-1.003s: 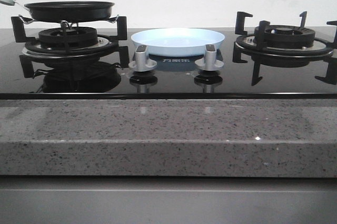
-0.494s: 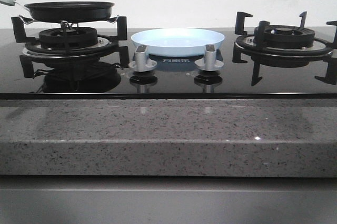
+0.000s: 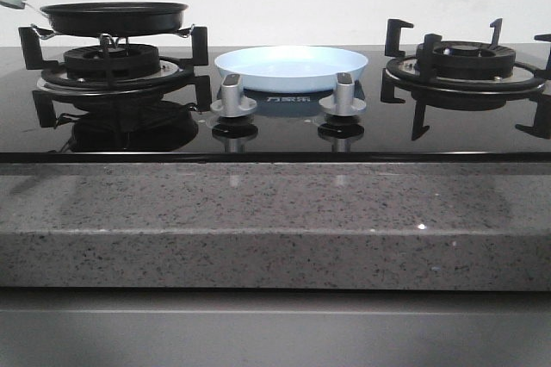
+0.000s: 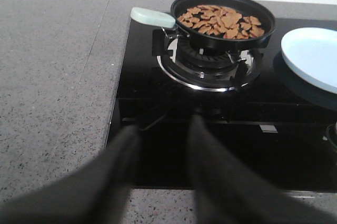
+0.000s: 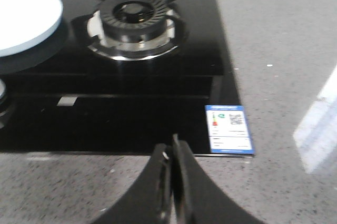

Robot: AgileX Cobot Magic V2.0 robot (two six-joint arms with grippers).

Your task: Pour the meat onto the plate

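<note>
Black glass hob: frying pan [image 4: 224, 16] of meat [image 4: 221, 19] at plate's [image 3: 291, 65] nine o'clock; left gripper [image 4: 163, 145] jaws spread, right gripper [image 5: 172, 166] jaws pressed together; hasty tipping could scatter slices.

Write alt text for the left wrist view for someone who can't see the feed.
A black frying pan holding a heap of orange-brown meat slices sits on a gas burner, its pale green handle pointing away from the plate. The empty pale-blue plate rests on the black glass hob beside it. The left gripper is open, short of the stove.
</note>
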